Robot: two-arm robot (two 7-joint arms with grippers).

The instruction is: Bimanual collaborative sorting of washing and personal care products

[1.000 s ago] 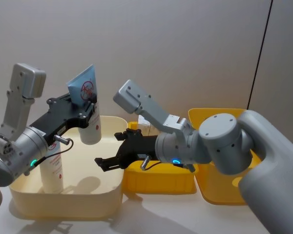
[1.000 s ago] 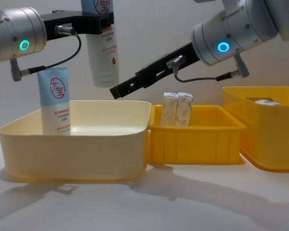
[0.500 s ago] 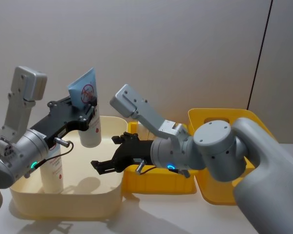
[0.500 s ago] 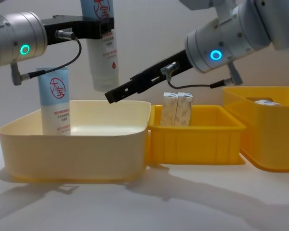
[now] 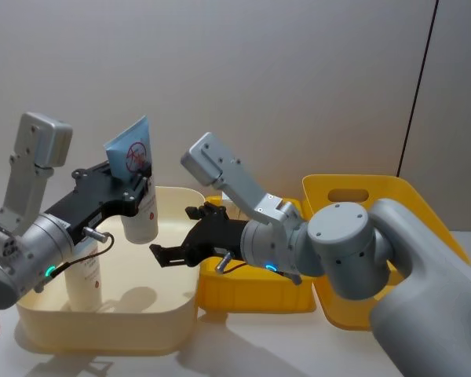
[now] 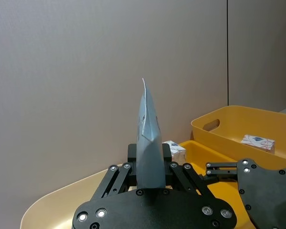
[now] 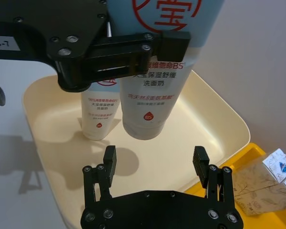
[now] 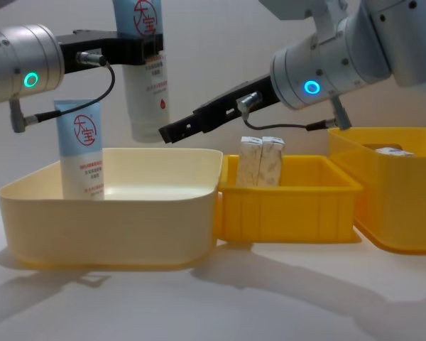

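Grey wall [image 5: 298, 71], dark vertical seam [image 5: 418, 86], perhaps a panel joint.

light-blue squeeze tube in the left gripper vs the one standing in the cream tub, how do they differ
The held light-blue squeeze tube hangs clamped in the left gripper above the cream plastic tub; the standing light-blue tube rests inside it, ungripped. The held tube is nearer the open right gripper. Both stand crimp-up with red circle logos.
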